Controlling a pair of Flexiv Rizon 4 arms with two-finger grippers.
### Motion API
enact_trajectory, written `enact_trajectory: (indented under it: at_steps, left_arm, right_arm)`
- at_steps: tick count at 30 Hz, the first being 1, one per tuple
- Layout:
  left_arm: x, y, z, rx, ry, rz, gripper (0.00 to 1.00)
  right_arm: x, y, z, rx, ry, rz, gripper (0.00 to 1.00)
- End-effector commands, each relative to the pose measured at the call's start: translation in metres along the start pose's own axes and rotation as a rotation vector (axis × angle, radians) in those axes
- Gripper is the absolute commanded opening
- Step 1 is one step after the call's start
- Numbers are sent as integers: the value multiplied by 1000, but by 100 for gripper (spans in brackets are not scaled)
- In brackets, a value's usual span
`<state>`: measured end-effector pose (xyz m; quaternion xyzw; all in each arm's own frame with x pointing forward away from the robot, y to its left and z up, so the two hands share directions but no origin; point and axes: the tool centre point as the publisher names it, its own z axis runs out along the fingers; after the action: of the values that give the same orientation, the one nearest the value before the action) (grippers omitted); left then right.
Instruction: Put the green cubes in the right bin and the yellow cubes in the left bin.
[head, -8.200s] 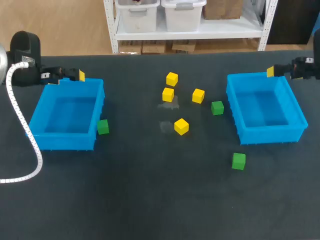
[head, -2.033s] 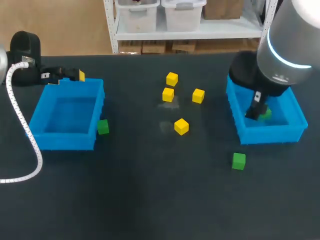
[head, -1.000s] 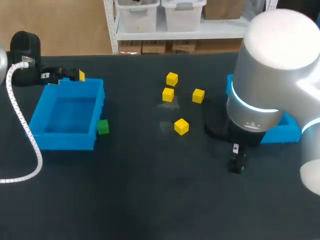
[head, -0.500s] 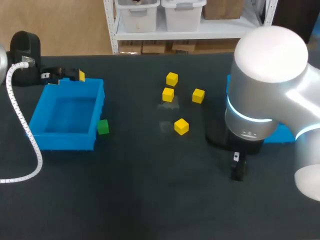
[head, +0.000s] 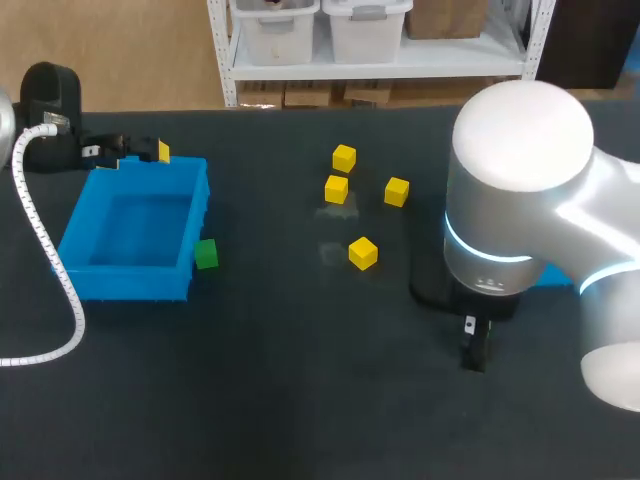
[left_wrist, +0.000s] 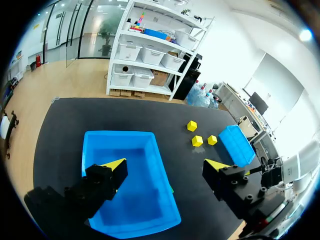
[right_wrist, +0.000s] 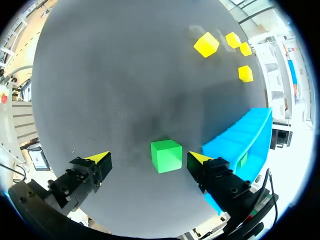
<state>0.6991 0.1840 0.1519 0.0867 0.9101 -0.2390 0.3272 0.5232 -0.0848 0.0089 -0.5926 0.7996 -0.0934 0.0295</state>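
Observation:
A green cube lies on the dark table between the open fingers of my right gripper, which hangs just above it. In the head view that gripper and my bulky right arm hide this cube and most of the right bin. A green patch shows inside that bin. Another green cube rests against the left bin. Several yellow cubes lie mid-table. My left gripper stands open over the left bin's far rim, holding nothing.
A white corrugated cable runs down the table's left side beside the left bin. The yellow cubes lie well ahead of my right gripper. Open dark tabletop stretches across the front.
My right arm has left the right bin, where one green cube now lies, and come forward and down over the front green cube. The left arm has not moved.

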Motion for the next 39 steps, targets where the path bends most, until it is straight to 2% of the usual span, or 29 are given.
enact_trajectory:
  at_steps: [1, 12, 23, 24, 25, 39]
  left_arm:
    - [1, 1, 0, 7, -5, 2, 100]
    - [1, 1, 0, 7, -5, 2, 100]
    - [1, 1, 0, 7, -5, 2, 100]
    - [1, 1, 0, 7, -5, 2, 100]
    - [1, 1, 0, 7, -5, 2, 100]
    - [1, 1, 0, 7, -5, 2, 100]
  right_arm:
    - [-4, -2, 9, 0, 4, 1, 100]
    - [-5, -9, 15, 8, 11, 2, 100]
    - [3, -15, 23, 20, 40, 4, 99]
    - [3, -16, 23, 24, 43, 6, 13]
    - [3, -16, 23, 25, 43, 6, 0]
    - [0, -21, 17, 18, 18, -3, 0]
